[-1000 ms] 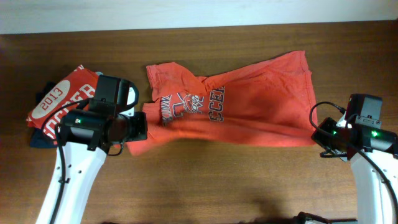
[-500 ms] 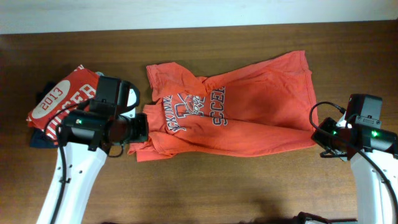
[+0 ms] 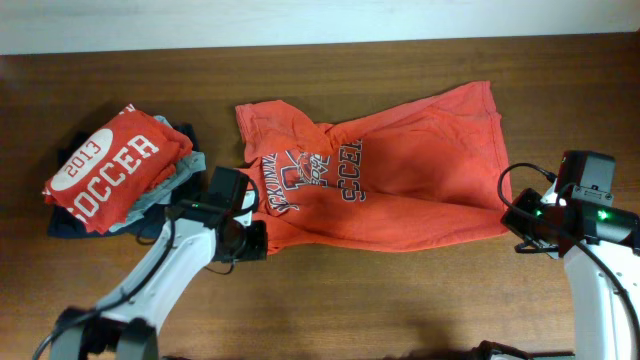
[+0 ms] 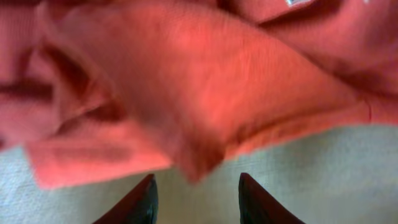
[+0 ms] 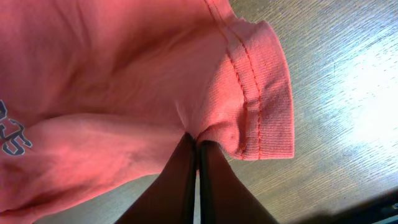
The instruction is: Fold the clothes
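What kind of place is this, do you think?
Probably a robotics lab bench for practising laundry folding: a plain wooden table, a robot arm on each side, an orange T-shirt lying on it, and a stack of folded garments.

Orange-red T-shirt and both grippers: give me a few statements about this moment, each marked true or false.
1. The right gripper is shut on the hem of the orange-red short-sleeved T-shirt. True.
2. The left gripper is clamped on that T-shirt. False: its jaws stand apart and the cloth lies just ahead of them, with none pinched between.
3. The red shirt printed with white "2013 SOCCER" lies on the T-shirt. False: it tops a pile of folded grey and navy garments at the table's left.
4. The T-shirt's chest print faces up, though creased. True.
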Robot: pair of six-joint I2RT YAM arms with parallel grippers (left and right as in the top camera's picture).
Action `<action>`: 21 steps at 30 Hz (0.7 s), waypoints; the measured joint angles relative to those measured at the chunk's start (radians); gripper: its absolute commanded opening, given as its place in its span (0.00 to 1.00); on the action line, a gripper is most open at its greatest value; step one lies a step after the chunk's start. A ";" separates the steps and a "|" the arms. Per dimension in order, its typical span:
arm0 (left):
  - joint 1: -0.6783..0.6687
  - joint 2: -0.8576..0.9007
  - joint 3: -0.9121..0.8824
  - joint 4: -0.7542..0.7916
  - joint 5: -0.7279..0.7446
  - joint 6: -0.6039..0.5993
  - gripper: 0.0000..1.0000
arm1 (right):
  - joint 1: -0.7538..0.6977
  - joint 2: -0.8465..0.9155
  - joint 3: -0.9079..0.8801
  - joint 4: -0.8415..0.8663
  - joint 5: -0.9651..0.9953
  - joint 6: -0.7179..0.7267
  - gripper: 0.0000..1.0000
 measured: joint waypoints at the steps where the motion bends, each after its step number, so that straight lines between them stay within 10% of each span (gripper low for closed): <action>1: 0.000 0.016 0.000 0.017 0.005 0.000 0.42 | 0.000 0.000 0.000 0.000 0.000 0.000 0.04; 21: 0.000 0.091 0.053 0.013 0.055 -0.007 0.36 | 0.000 0.000 0.000 -0.003 0.000 0.000 0.04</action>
